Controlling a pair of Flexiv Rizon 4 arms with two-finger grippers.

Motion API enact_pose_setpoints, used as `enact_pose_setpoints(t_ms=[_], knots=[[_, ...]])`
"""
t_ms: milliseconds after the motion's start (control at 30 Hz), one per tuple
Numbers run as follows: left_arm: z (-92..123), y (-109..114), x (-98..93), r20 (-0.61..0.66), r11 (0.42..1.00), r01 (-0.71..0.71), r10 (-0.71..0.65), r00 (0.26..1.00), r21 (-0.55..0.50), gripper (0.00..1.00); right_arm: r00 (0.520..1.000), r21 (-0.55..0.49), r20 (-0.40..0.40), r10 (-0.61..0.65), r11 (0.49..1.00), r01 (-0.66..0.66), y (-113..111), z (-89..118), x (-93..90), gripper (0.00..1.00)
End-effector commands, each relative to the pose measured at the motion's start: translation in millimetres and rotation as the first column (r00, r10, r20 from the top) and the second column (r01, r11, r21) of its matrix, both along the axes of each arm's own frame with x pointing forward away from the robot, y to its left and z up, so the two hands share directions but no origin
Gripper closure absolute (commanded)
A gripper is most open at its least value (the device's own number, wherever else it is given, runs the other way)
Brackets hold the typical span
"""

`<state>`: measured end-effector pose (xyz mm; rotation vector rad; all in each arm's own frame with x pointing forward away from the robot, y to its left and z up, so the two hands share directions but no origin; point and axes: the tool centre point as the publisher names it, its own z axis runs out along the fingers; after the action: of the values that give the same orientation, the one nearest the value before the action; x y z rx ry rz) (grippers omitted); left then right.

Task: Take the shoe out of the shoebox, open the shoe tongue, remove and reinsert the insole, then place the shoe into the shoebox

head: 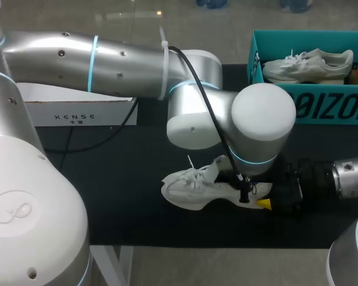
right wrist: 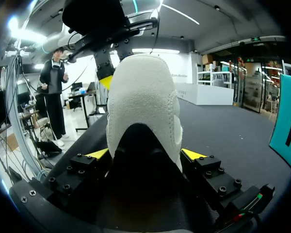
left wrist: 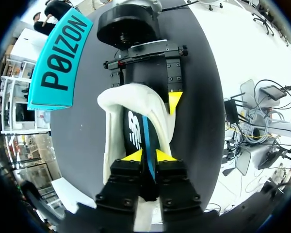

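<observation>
Nearest the left wrist camera, the left jaws are pressed almost together. Their yellow fingertips (left wrist: pixel 136 156) pinch the dark insole (left wrist: pixel 136 131), and a blue stripe on it runs up between the two tips. The insole sits in the opening of the white shoe (left wrist: pixel 111 111), ringed by the padded collar. The left arm (head: pixel 125 59) comes across the tabletop (head: pixel 107 196) and hangs over the shoe from above, hiding part of its heel end in the head view.

The right jaws are spread wide, with one yellow fingertip (right wrist: pixel 193 154) on each side of the heel and both against it, so they clamp the shoe from behind. The right arm (head: pixel 349 177) lies low along the tabletop.

The shoe is white all over, with a textured, padded heel and loose laces trailing at the front. It stands sole down near the front middle of the tabletop. Its long axis runs side to side, with the toe toward the left arm's side and the heel toward the right arm.

The teal shoebox (head: pixel 328 110) stands open at the far right of the tabletop, well apart from the shoe. A second pale shoe (head: pixel 307 64) lies inside it.
</observation>
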<state>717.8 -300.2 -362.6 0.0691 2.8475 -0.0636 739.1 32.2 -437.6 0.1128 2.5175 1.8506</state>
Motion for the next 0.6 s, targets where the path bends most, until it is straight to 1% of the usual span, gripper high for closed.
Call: enact_pose_setpoints(t_ms=[33, 200, 333, 533, 600], knots=[[-0.8, 7.9, -0.1, 0.0, 1.0, 0.001, -0.001, 1.0, -0.003, 0.8, 1.0, -0.004, 0.0, -0.002, 1.0, 0.002, 1.7, -3.9, -1.2, 1.0], [-4.4, 9.6, 1.2, -0.003, 1.0, -0.003, 0.003, 1.0, 0.002, 0.75, 1.0, -0.004, 0.0, -0.002, 1.0, 0.002, 1.7, -3.9, -1.2, 1.0], [-7.2, 7.6, 2.8, -0.009, 1.0, 0.001, -0.001, 1.0, 0.003, 0.76, 1.0, -0.004, 0.0, -0.002, 1.0, 0.002, 1.7, -3.9, -1.2, 1.0], [-16.4, -1.0, 11.9, -0.038, 1.0, 0.016, -0.015, 0.999, 0.015, 0.76, 1.0, -0.004, 0.0, -0.002, 1.0, 0.002, 1.7, -3.9, -1.2, 1.0], [-24.6, -4.4, 17.5, -0.074, 0.999, 0.027, -0.024, 0.997, 0.028, 0.73, 1.0, -0.004, 0.0, -0.002, 1.0, 0.002, 1.7, -3.9, -1.2, 1.0]])
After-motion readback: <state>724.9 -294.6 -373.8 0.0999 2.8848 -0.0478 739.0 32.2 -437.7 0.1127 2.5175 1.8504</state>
